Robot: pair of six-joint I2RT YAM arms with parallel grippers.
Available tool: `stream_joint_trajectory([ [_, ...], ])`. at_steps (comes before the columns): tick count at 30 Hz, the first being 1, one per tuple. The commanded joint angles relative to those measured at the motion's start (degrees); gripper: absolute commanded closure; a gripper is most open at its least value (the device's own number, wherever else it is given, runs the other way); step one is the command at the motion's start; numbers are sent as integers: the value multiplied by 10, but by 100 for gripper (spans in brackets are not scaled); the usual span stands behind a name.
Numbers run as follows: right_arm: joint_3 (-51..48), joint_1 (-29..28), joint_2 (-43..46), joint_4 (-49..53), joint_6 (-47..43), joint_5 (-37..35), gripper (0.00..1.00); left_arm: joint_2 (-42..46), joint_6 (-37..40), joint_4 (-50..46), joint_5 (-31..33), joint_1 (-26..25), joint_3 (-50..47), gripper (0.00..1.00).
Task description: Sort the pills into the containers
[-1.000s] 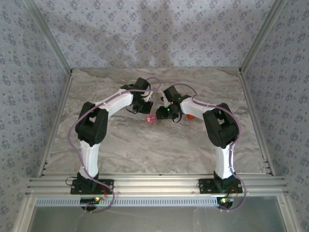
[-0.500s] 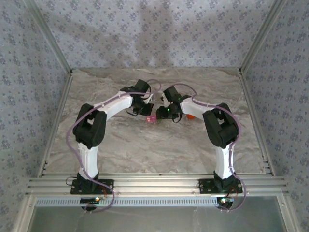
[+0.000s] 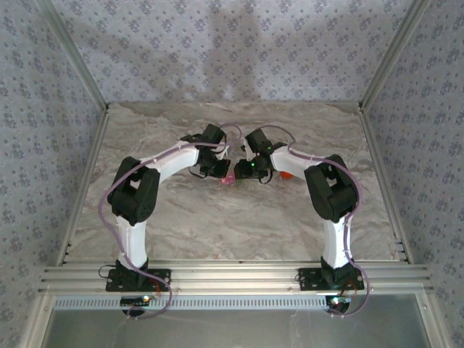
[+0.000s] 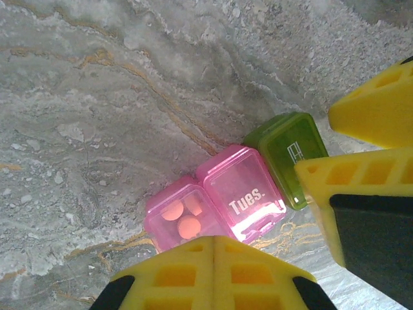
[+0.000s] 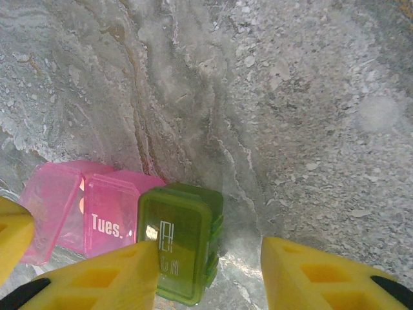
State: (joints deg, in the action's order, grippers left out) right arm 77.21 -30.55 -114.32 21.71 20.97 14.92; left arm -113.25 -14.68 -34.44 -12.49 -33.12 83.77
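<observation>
1. Nearest you, both arms rise from the near edge of the marble table (image 3: 181,225) and bend inward, so their grippers meet at mid-table over the containers (image 3: 228,178).
2. Your left gripper (image 4: 214,252) has its yellow fingers pressed flat together with nothing between them. The tips sit at the near edge of the pink compartment (image 4: 169,226); you cannot tell whether they touch it.
3. That pink compartment is open and holds three round orange pills (image 4: 188,226). Another pink compartment, marked "Tues.", stands between it and the green compartment (image 5: 177,248).
4. The green compartment is closed and joined to the "Tues." one.
5. Your right gripper (image 5: 210,258) has its fingers spread. One overlaps the green compartment, the other stands clear, so nothing is pinched.
6. Farther right, an orange object (image 3: 288,175) sits mostly hidden behind the right arm.
</observation>
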Motion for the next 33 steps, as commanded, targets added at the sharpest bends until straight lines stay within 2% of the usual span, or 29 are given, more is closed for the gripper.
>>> stream_joint_trajectory([
  [1,6,-4,-19,34,-10,-24,53,22,-5,3,-9,-2,-6,100],
  [33,8,-3,-21,36,-10,-23,53,1,-10,24,-9,-8,-46,100],
])
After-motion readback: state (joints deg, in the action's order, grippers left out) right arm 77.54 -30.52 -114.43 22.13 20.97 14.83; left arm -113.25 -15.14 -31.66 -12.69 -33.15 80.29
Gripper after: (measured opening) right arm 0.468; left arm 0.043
